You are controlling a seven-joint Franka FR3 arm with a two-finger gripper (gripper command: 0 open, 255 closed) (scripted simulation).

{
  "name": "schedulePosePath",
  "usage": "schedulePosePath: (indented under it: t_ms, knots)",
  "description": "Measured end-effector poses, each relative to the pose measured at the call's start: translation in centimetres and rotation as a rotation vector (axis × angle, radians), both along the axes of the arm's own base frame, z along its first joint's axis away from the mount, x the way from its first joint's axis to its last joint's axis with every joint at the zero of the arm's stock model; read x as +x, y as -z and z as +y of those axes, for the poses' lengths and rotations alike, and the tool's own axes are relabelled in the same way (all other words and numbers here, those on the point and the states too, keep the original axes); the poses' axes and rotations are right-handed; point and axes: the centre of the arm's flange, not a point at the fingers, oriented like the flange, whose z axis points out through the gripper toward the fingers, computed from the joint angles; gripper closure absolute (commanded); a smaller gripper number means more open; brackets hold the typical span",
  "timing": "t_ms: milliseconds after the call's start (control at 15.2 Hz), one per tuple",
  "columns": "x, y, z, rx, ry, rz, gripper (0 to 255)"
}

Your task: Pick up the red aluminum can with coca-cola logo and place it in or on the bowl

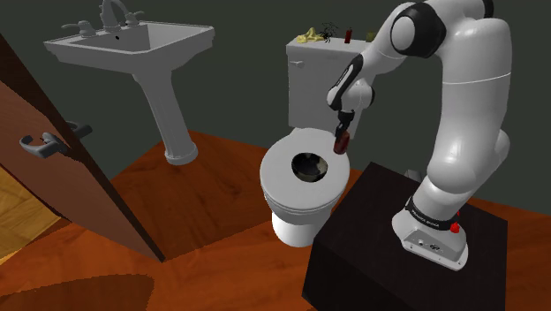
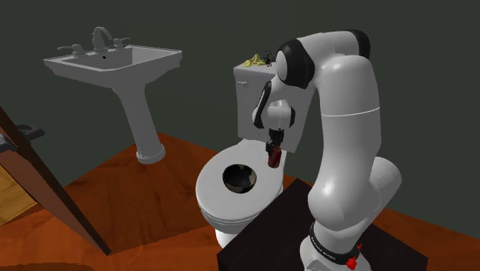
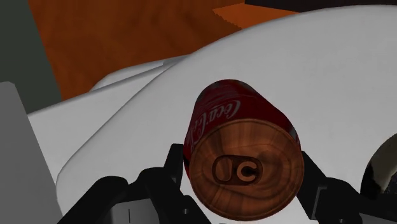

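Note:
A red Coca-Cola can (image 1: 341, 140) hangs in my black gripper (image 1: 343, 131), whose fingers are shut on its sides. It hovers just above the white toilet lid (image 1: 281, 181), beside the dark bowl (image 1: 308, 164) on the shoulder view's right. The second exterior view has the can (image 2: 273, 157) upright under the gripper (image 2: 273, 145), up and to the right of the bowl (image 2: 240, 178). In the wrist view the can's top (image 3: 242, 167) faces the camera, clasped between both fingers (image 3: 170, 167), with the white lid behind it.
On the toilet tank (image 1: 309, 84) lie a yellow thing, a black spider-like thing and a small red bottle. A pedestal sink (image 1: 141, 49) stands at the left, an open brown door (image 1: 62, 150) nearer. The black stand (image 1: 388, 238) abuts the toilet.

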Motion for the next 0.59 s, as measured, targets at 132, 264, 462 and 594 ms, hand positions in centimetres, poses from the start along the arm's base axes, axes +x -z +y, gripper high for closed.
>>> schedulePosePath:
  t_ms: [132, 264, 462, 594]
  knots:
    - [0.0, -1.2, -0.1, 0.000, 0.000, 0.000, 255]
    - [0.1, -2.1, 0.0, 0.000, 0.000, 0.000, 255]
    - [0.1, -3.8, 0.0, 0.000, 0.000, 0.000, 255]
    - [0.0, -4.8, -0.1, 0.000, 0.000, 0.000, 255]
